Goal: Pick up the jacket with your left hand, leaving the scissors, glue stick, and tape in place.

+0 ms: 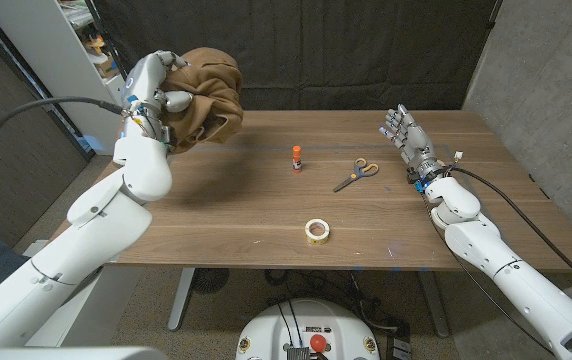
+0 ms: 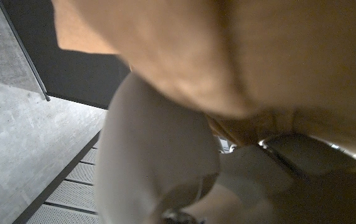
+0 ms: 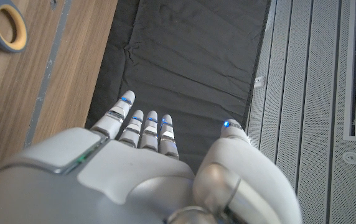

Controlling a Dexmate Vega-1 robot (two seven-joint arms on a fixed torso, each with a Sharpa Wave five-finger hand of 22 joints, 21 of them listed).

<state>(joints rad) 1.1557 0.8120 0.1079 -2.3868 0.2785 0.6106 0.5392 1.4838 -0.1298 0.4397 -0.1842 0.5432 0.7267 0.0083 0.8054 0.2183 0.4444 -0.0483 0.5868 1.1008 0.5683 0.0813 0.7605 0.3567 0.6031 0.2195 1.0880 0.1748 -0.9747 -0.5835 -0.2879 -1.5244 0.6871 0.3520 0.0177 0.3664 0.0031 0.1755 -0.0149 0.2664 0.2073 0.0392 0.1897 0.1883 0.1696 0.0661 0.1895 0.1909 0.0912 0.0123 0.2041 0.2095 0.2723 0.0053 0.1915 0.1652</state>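
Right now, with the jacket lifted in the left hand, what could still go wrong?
1. The jacket is bunched in the left hand, with folds hanging loose below it; the hold may slip.
2. If the arm swings toward the middle, trailing cloth could brush the glue stick, which stands upright and would likely tip.
3. The right hand is open near the scissors; it could nudge them only if it came well down. The tape looks safest.
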